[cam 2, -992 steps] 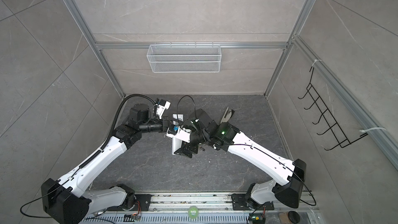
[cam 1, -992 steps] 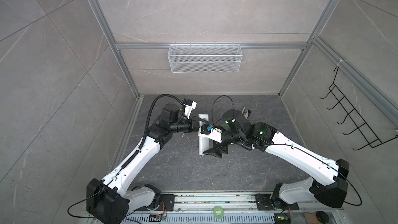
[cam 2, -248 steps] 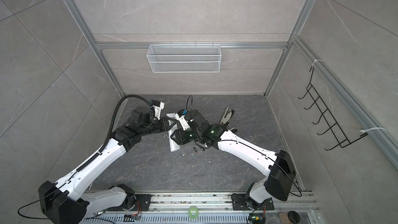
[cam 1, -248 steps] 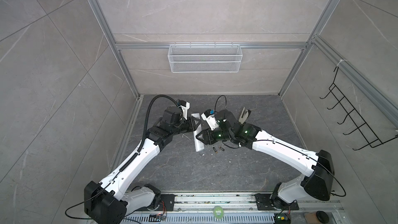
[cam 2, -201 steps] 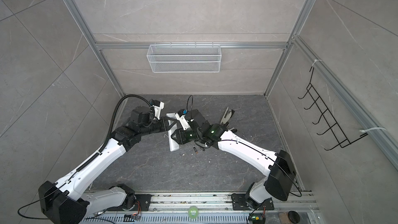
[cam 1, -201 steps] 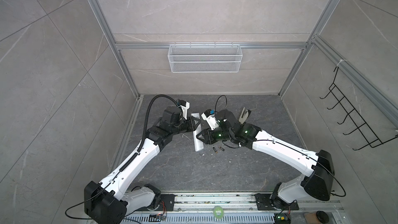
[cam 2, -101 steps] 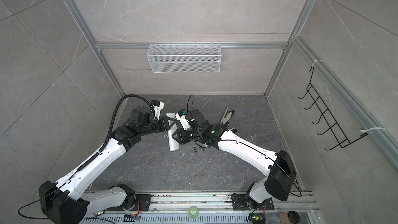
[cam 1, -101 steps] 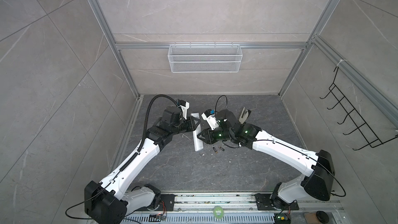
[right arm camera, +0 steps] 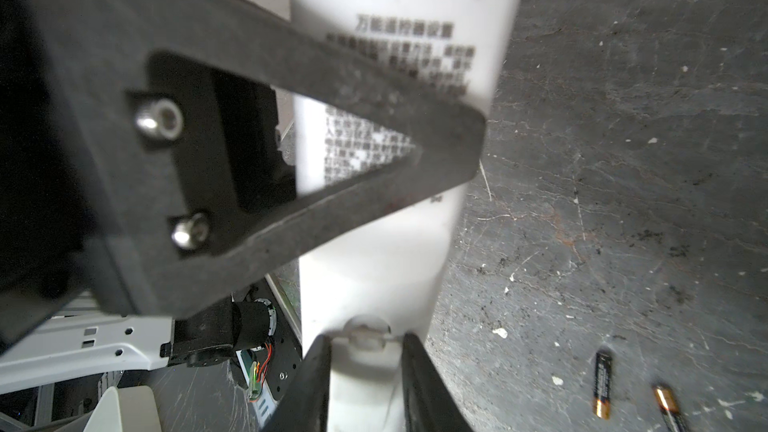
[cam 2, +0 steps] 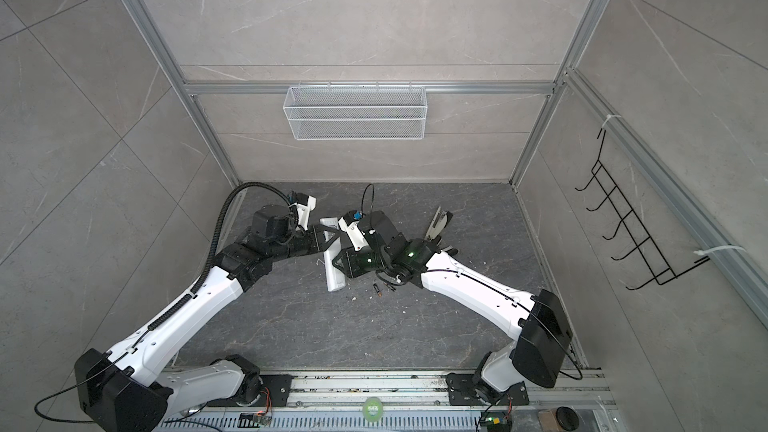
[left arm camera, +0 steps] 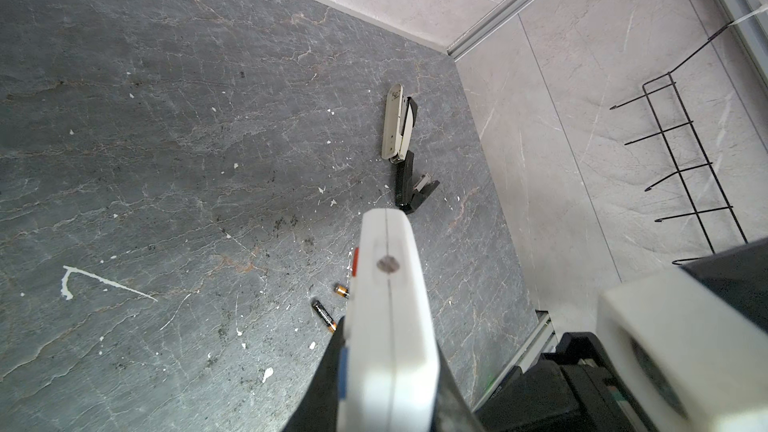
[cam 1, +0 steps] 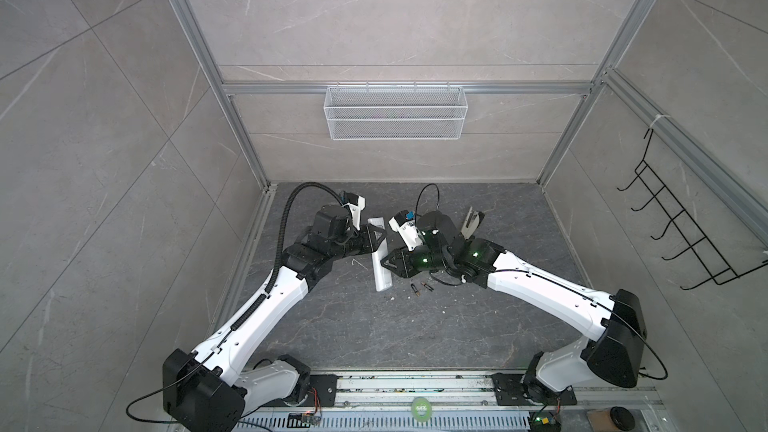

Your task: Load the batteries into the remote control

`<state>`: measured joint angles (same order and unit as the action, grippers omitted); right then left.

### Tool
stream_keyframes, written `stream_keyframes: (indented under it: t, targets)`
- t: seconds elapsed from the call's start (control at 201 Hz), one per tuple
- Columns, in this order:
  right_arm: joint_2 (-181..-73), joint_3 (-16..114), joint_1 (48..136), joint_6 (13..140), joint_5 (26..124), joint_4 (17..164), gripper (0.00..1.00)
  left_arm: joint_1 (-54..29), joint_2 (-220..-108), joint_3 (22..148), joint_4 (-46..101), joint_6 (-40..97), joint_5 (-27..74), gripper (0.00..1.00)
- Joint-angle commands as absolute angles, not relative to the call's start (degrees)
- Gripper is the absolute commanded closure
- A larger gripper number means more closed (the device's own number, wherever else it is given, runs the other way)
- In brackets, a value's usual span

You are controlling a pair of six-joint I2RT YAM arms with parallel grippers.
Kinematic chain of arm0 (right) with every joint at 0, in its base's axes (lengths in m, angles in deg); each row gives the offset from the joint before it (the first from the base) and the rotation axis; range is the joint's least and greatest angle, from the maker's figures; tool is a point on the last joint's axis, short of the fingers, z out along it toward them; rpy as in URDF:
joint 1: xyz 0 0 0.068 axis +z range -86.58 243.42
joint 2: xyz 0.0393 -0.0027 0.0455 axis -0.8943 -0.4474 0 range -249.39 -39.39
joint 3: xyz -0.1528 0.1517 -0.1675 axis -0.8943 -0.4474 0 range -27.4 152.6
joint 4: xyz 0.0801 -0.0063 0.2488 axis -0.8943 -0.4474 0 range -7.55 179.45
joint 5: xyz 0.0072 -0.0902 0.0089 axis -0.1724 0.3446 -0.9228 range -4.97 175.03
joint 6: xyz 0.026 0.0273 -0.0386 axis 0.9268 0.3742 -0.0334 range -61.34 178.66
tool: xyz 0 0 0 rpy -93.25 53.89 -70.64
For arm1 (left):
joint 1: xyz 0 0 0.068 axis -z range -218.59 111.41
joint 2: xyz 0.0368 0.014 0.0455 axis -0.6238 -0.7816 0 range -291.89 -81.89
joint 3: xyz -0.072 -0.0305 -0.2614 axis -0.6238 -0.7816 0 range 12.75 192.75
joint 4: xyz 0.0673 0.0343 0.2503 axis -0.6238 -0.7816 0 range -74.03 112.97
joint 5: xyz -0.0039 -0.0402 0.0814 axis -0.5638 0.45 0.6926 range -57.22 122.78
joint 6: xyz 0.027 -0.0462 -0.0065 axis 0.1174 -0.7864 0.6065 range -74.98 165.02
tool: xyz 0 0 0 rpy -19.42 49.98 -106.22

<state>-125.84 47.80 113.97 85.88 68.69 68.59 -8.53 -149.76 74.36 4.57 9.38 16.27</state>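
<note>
My left gripper (cam 1: 376, 241) is shut on the remote control (cam 1: 381, 274), a slim white bar held off the floor and tilted; in the left wrist view its end (left arm camera: 388, 284) points at the camera between my black fingers (left arm camera: 328, 371). My right gripper (cam 1: 388, 265) has reached its lower part. In the right wrist view its two fingertips (right arm camera: 316, 380) stand a little apart against the remote's printed white back (right arm camera: 374, 284), by a small notch. Two batteries (cam 1: 413, 289) (cam 1: 427, 286) lie loose on the floor just right of the remote, also seen in the right wrist view (right arm camera: 603, 384).
A grey-and-black stapler (cam 1: 471, 222) lies behind my right arm. White specks dot the dark stone floor (left arm camera: 166, 160). A wire basket (cam 1: 395, 112) hangs on the back wall. A black hook rack (cam 1: 685, 243) is on the right wall.
Over the last few seconds the right gripper's jaws have closed a lot at the remote's lower end. The left arm has shifted a little and come down; the batteries have not moved.
</note>
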Motion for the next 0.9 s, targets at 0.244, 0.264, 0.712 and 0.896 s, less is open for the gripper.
stream_keyframes:
  t: [0.244,0.264,0.712,0.896]
  targets:
    - [-123.72,46.12,114.11,84.12,67.29,70.59,0.70,-8.10,-149.16,75.61,8.99,7.67,13.36,1.00]
    - [-123.64,46.07,114.15,84.11,67.34,70.68,0.70,-8.10,-149.17,75.60,8.99,7.66,13.43,1.00]
    - [-122.03,46.08,114.07,83.43,67.67,70.68,0.70,-8.49,-148.67,75.36,8.20,8.10,13.99,1.00]
    - [-121.39,46.08,114.11,83.11,68.19,70.73,0.70,-8.54,-148.67,74.95,8.11,8.38,14.40,1.00]
